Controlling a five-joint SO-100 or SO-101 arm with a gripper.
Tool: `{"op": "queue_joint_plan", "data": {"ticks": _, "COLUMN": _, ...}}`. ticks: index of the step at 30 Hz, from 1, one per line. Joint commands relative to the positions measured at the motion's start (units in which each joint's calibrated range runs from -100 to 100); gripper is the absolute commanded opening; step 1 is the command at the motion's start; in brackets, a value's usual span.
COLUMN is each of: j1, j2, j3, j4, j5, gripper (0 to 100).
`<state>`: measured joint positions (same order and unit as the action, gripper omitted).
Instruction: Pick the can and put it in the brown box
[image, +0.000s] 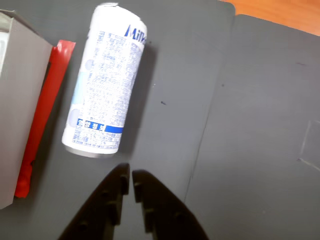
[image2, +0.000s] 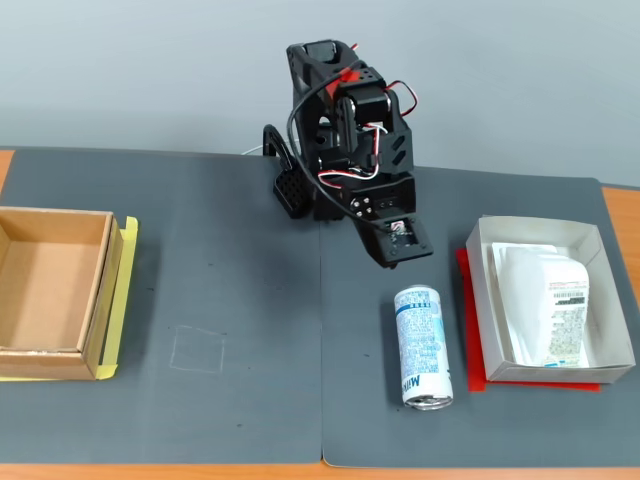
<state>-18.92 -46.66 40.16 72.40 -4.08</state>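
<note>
Can (image2: 423, 345): lying on its side on the dark mat (image2: 230, 330), just beside the white tray (image2: 480, 310). Brown box (image2: 50, 290): far left in the fixed view. My gripper (image: 131, 181): fingers nearly together, holding nothing

At four o'clock in the fixed view, white paper tray (image2: 480, 300) on a red base (image2: 466, 268), holding a white printed packet (image2: 545, 300); beneath, dark grey mats (image2: 220, 300) covering an orange table (image2: 622, 215).
</note>
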Motion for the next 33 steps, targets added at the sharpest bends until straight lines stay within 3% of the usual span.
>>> {"op": "queue_joint_plan", "data": {"ticks": 1, "j1": -0.3, "j2": 2.1, "j3": -3.3, "j4": -0.3, "j5": -3.1, "gripper": 1}}
{"op": "queue_joint_plan", "data": {"ticks": 6, "j1": -1.8, "j2": 8.3, "j3": -4.6, "j4": -0.7, "j5": -6.9, "gripper": 1}}
{"op": "queue_joint_plan", "data": {"ticks": 26, "j1": -7.5, "j2": 39.4, "j3": -31.4, "j4": -0.9, "j5": -6.6, "gripper": 2}}
{"op": "queue_joint_plan", "data": {"ticks": 33, "j1": -9.3, "j2": 43.2, "j3": -32.4, "j4": -1.0, "j5": -6.9, "gripper": 27}}
